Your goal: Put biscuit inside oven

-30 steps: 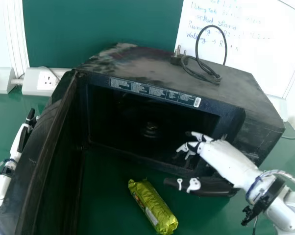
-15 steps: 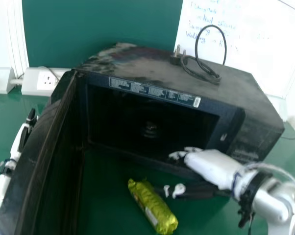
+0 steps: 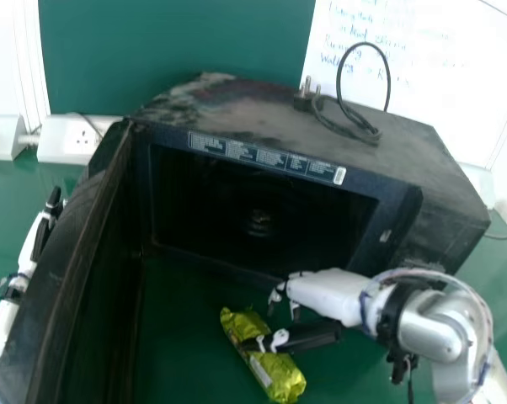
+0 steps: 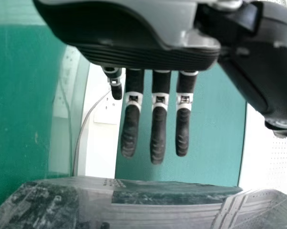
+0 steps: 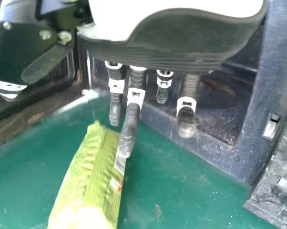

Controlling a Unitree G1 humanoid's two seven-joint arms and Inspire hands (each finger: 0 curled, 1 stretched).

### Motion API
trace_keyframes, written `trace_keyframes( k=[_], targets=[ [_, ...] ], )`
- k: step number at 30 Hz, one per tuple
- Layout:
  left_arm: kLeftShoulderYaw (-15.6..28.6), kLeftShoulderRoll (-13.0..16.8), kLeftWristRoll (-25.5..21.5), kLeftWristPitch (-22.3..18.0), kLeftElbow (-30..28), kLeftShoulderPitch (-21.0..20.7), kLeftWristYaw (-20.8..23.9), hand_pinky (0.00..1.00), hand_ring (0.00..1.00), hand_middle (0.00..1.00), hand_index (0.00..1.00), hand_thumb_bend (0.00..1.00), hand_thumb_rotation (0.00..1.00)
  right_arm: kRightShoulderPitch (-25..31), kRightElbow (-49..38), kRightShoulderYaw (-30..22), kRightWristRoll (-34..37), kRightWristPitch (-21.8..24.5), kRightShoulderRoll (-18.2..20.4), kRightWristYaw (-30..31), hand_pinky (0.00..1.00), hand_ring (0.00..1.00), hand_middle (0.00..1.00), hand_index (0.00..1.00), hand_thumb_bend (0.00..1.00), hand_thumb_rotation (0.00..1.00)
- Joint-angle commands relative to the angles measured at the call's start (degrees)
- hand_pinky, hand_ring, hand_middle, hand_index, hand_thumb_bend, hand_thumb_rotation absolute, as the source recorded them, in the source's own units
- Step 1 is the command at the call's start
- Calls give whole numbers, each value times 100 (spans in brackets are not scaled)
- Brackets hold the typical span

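Shifted over the biscuit (image 3: 279,372) outside the oven (image 3: 262,119), the right robot hand (image 3: 321,292) is open, perhaps touching it.

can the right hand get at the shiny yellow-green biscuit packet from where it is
Probably yes: the white-and-black right hand is close by the packet on the green table, its fingers extended, and nothing visible blocks the way.
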Motion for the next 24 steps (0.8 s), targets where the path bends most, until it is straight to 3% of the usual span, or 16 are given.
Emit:
trace_keyframes(
  k=[1,2,7,13,19,24],
  targets=[
    [28,-5,3,-56,-30,-7,-27,25,29,39,49,52,7,-142,26,110,-50,62,120,108,9,25,36,74,100,73],
    [23,2,24,-72,-21,-8,-22,25,29,39,49,52,7,-176,53,149,-68,21,141,136,9,24,35,71,100,72],
    [35,1,-2,-79,-11,-10,-63,26,29,39,49,52,7,-407,154,424,-315,22,262,422,16,43,52,60,100,67],
    [45,-9,-6,-65,-27,-9,-74,26,30,39,49,52,7,-436,256,444,-444,159,421,519,11,30,40,68,100,66],
    [47,-5,3,-35,-57,6,-42,26,29,39,49,52,7,-396,262,417,-493,61,442,493,12,36,48,63,100,65],
    [48,-9,-24,24,-131,35,-34,25,29,39,49,52,7,-409,254,415,-528,160,484,554,11,30,40,66,100,66]
  ],
)
